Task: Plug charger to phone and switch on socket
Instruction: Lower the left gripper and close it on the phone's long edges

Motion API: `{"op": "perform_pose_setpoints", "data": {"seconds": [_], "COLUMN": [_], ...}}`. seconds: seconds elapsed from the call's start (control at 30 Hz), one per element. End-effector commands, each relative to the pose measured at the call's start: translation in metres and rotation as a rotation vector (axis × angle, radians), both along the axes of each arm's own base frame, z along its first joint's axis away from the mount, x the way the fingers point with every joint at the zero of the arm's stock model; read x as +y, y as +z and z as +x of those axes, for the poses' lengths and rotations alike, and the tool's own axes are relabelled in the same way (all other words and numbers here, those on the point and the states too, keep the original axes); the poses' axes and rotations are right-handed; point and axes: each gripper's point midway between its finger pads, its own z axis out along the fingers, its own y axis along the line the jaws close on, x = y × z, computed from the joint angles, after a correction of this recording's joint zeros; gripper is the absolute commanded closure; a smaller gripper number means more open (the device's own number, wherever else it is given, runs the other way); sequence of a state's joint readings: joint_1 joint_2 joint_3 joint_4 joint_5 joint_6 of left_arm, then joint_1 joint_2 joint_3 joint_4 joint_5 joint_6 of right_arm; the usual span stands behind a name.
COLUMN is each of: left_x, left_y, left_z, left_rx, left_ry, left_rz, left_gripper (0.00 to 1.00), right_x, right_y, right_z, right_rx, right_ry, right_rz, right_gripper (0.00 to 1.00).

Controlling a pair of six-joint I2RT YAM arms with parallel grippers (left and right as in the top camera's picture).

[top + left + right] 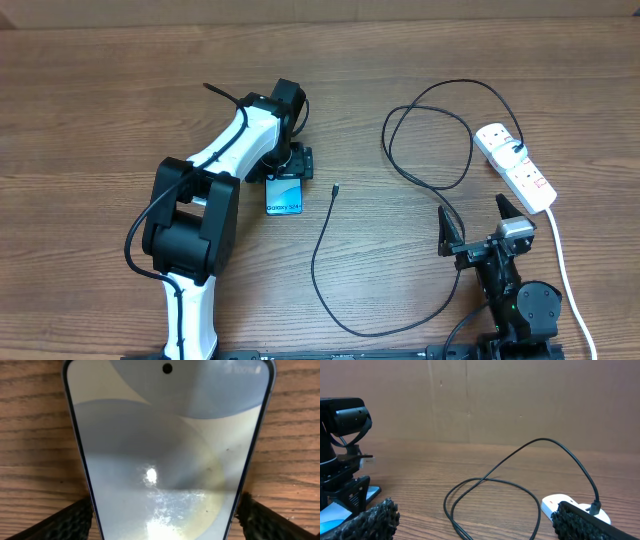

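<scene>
Table [100, 100]: open wood at the left and along the far edge. Socket [515, 165] lies angled near the right edge. Charger [313, 265] is plugged into it and loops across mid-table, its tip just right of the phone [284, 198]. Phone is flat, screen up, centre-left. Left pincer [290, 170] straddles its long edges, pads [75, 520] at them; whether it is clamped, cannot tell. Right pincer [472, 208] gapes wide, empty, near the front edge.

On the table [100, 100], the tip of the charger [313, 265] lies just right of the phone [285, 196]; the socket [515, 167] lies well to the phone's right.
</scene>
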State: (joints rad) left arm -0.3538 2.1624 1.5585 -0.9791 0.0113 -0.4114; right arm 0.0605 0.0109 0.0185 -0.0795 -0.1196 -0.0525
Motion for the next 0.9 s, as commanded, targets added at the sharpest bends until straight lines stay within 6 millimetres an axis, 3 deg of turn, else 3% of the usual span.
{"op": "perform_pose_setpoints", "data": {"seconds": [0.0, 0.27, 0.37, 0.47, 0.87], "left_x": [0.0072, 0.0062, 0.0063, 0.0063, 0.0064], "left_y": [-0.0484, -0.0482, -0.0482, -0.0483, -0.0482], "left_z": [-0.0354, -0.0366, -0.0368, -0.0369, -0.0367], "left_rx": [0.161, 0.164, 0.165, 0.165, 0.164], "left_ry": [-0.016, -0.02, -0.02, -0.02, -0.02], "left_rz": [0.047, 0.048, 0.049, 0.049, 0.049], "left_gripper": [0.12, 0.08, 0.22, 0.26, 0.26], "right_x": [-0.001, -0.001, -0.001, -0.001, -0.001], "right_y": [-0.0024, -0.0024, -0.0024, -0.0024, -0.0024], "right_z": [0.0003, 0.0003, 0.0003, 0.0003, 0.0003], "right_rx": [-0.001, -0.001, -0.001, -0.001, -0.001], "right_ry": [-0.006, -0.006, -0.006, -0.006, -0.006], "right_rz": [-0.001, -0.001, -0.001, -0.001, -0.001], "right_gripper": [0.0, 0.0, 0.0, 0.0, 0.0]}}
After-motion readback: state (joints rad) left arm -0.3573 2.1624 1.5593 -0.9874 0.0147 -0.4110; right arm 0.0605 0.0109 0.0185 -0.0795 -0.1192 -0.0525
